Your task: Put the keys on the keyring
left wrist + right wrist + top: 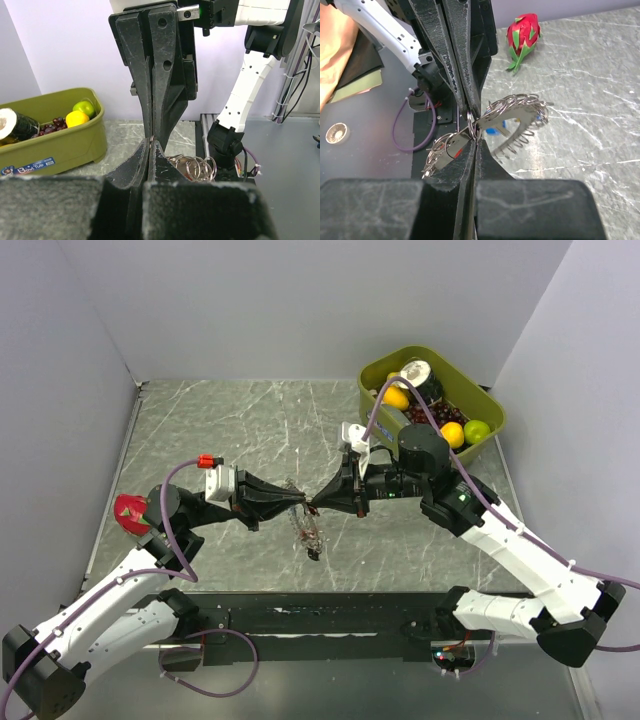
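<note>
**Keyring pinched between both grippers**

Your keyring [527, 100], a grey loop of ridged, coiled wire, hangs above the middle of the table [220, 430]. The keys [313, 540] dangle under it, and one blue head shows. Your left gripper [298, 502] and right gripper [320, 505] meet tip to tip, both jaws closed tight on the ring's wire.

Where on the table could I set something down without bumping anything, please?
Bare: the table's far half, between the back wall, the left claw and the green bin. Crowded: the middle, where it meets the right claw on the dangling keyring, the bin's far-right corner, and the red fruit by the left edge.
</note>
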